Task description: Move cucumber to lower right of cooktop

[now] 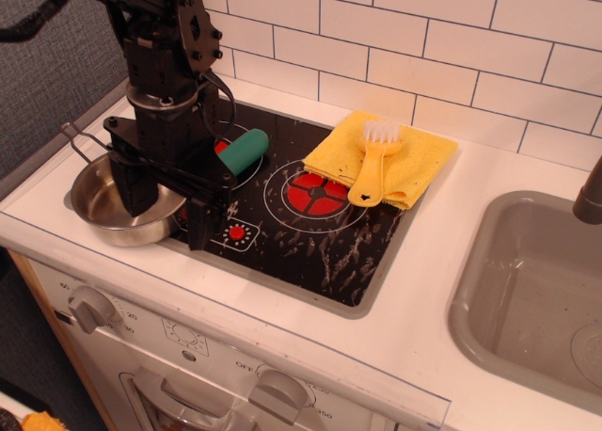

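Note:
The teal-green cucumber (pixel 244 155) lies tilted on the left burner of the black cooktop (pixel 324 252), at its upper left. My gripper (pixel 167 210) hangs over the cooktop's left edge, just left of and in front of the cucumber. Its two black fingers (pixel 202 222) stand wide apart with the silver pot's rim showing between them. The cucumber's lower end is close to the gripper body; I cannot tell whether they touch. The arm hides most of the left burner.
A silver pot (pixel 94 200) sits left of the cooktop, partly under the gripper. A yellow cloth (pixel 419 153) with a yellow brush (pixel 374 167) covers the cooktop's upper right corner. A grey sink (pixel 536 280) is at the right. The right burner (pixel 315 194) shows.

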`<state>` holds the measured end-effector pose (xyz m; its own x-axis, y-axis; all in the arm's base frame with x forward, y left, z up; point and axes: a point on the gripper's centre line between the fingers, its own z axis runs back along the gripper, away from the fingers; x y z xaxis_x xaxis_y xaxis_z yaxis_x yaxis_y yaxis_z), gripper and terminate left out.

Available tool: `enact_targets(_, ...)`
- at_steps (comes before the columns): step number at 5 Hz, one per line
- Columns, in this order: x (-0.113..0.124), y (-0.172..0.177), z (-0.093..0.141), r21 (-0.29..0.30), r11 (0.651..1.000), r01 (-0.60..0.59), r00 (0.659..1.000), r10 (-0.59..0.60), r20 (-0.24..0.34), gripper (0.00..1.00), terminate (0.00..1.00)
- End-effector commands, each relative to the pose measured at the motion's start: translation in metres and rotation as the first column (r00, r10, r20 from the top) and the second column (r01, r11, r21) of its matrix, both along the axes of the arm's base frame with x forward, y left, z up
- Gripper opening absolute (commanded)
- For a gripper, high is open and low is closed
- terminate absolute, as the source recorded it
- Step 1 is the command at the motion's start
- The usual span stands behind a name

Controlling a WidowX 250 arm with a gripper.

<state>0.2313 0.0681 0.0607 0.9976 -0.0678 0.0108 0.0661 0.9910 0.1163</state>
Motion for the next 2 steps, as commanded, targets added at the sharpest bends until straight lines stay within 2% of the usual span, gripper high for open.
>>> enact_targets(1, 0.000, 0.000, 0.000, 0.000, 1.000, 0.000, 1.000, 0.000, 0.000, 1.00, 0.00)
enact_targets(2, 0.024, 0.007, 0.011, -0.005, 1.000, -0.006, 1.000, 0.007, 0.019, 1.00, 0.00)
